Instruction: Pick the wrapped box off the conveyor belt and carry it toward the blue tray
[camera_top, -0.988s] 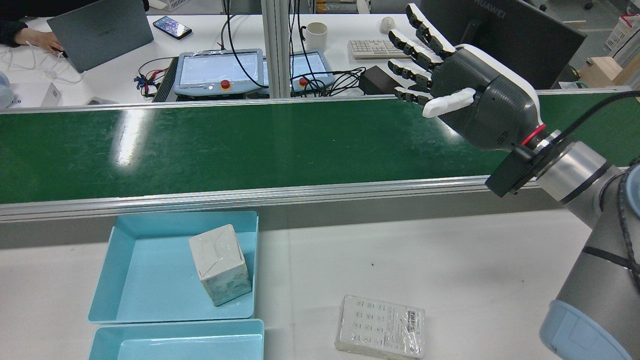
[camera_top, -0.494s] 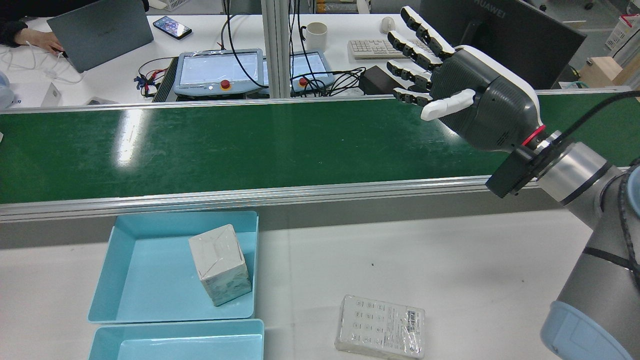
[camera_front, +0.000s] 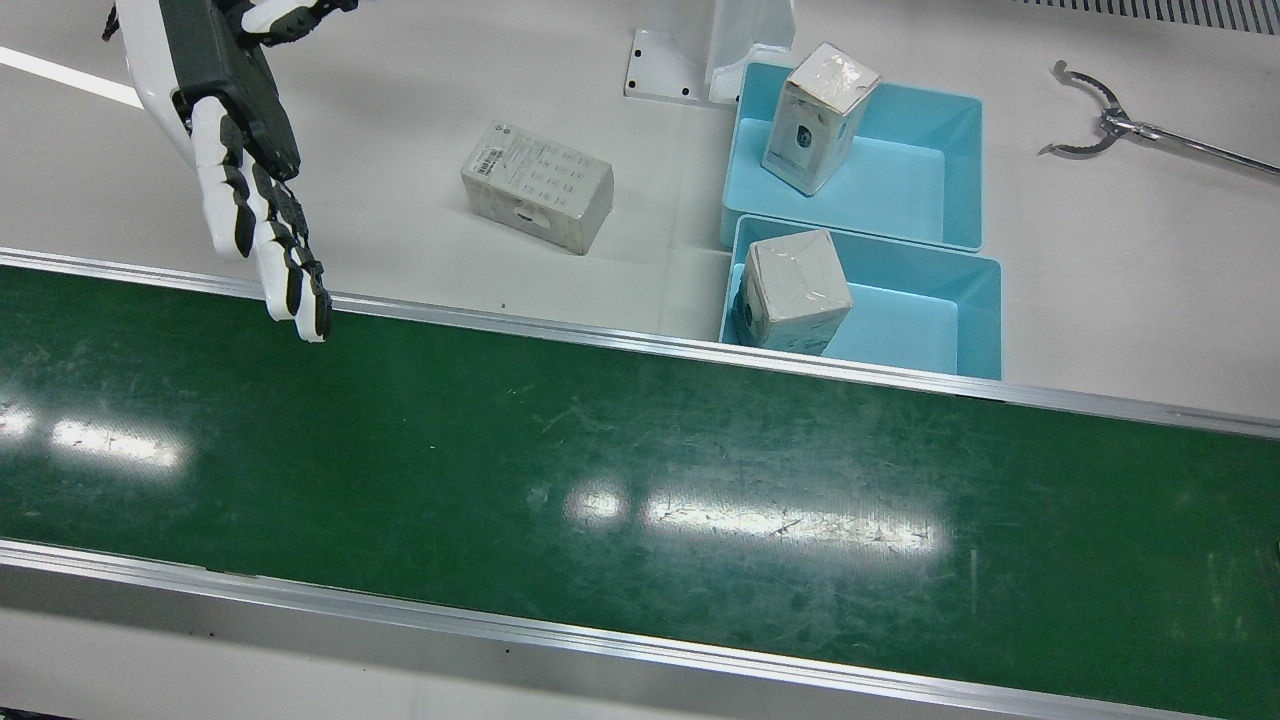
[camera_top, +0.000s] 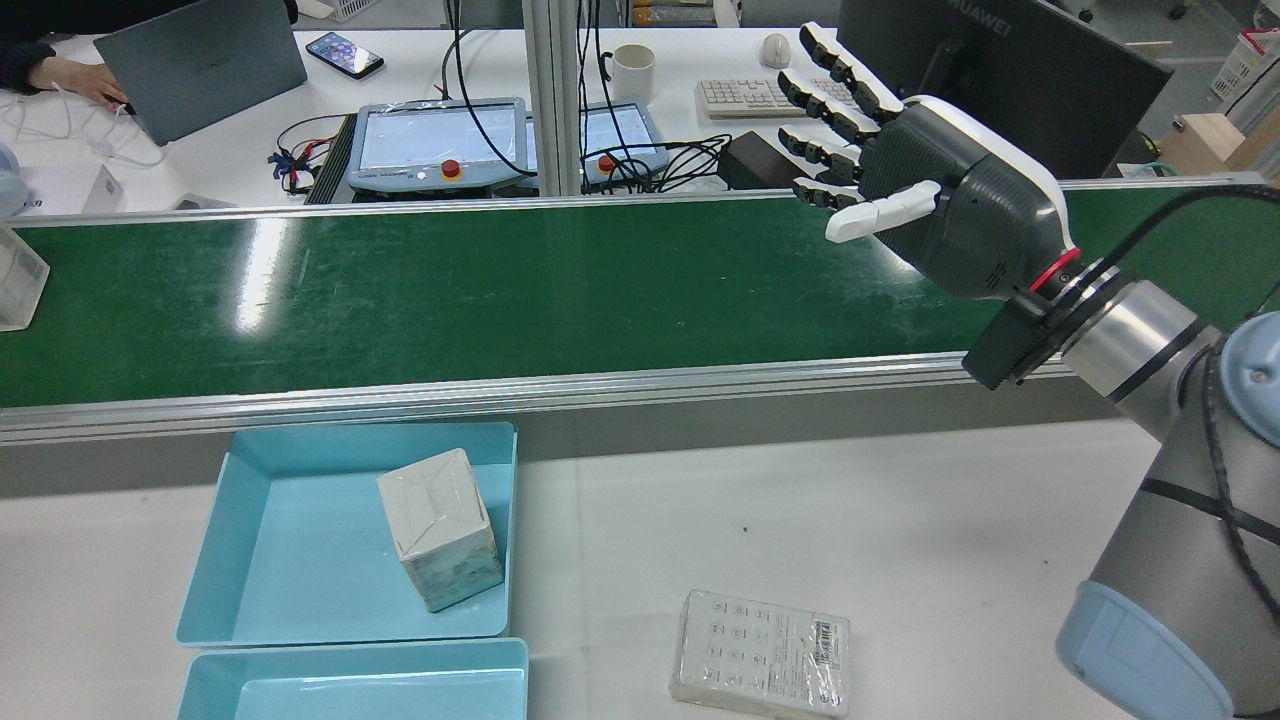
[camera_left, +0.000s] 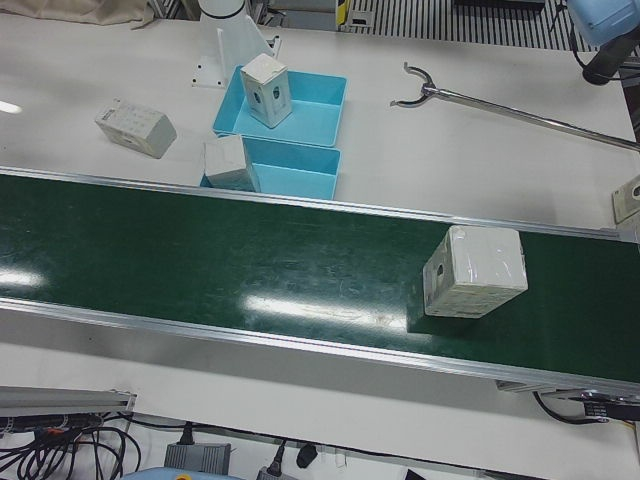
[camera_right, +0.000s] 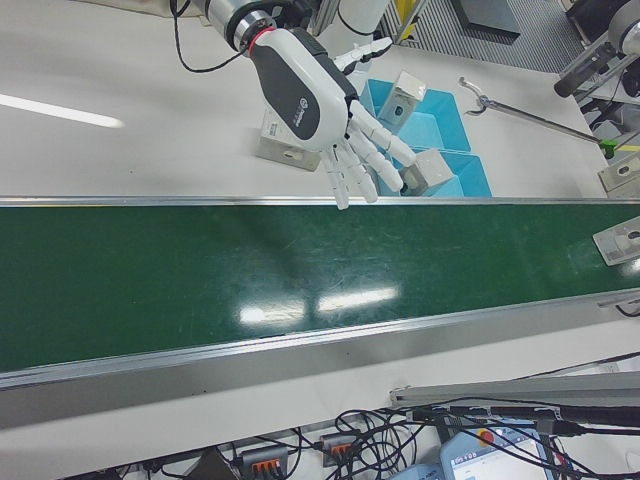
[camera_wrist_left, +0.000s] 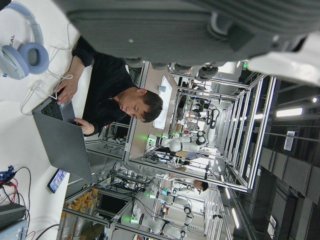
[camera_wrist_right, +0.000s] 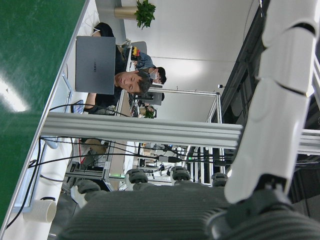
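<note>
Riding the conveyor belt (camera_left: 200, 260) well toward the robot's left end, the wrapped box (camera_left: 474, 271) sits flat and alone on the green surface in the left-front view, with only its edge (camera_top: 20, 290) showing at the border of the rear view. The right hand (camera_top: 930, 195) hovers above the opposite end of the belt, fingers (camera_right: 365, 160) spread apart and empty, well apart from the box. The left hand appears only as a dark blurred mass at the top of its own camera view; whether its fingers are apart or together cannot be told. Two blue trays (camera_front: 960, 150) lie just beside the belt on the robot's side, each already holding a wrapped box, and a flatter wrapped package (camera_front: 538, 198) lies on the table near them. Judged from its look, the box is a stiff, roughly cubic carton under glossy film, likely light but slippery. A grasp across two opposite side faces, fingers low and thumb opposed, appears soundest; pinching at corners or on loose film risks slippage. Belt travel should be allowed for when timing the grasp.
</note>
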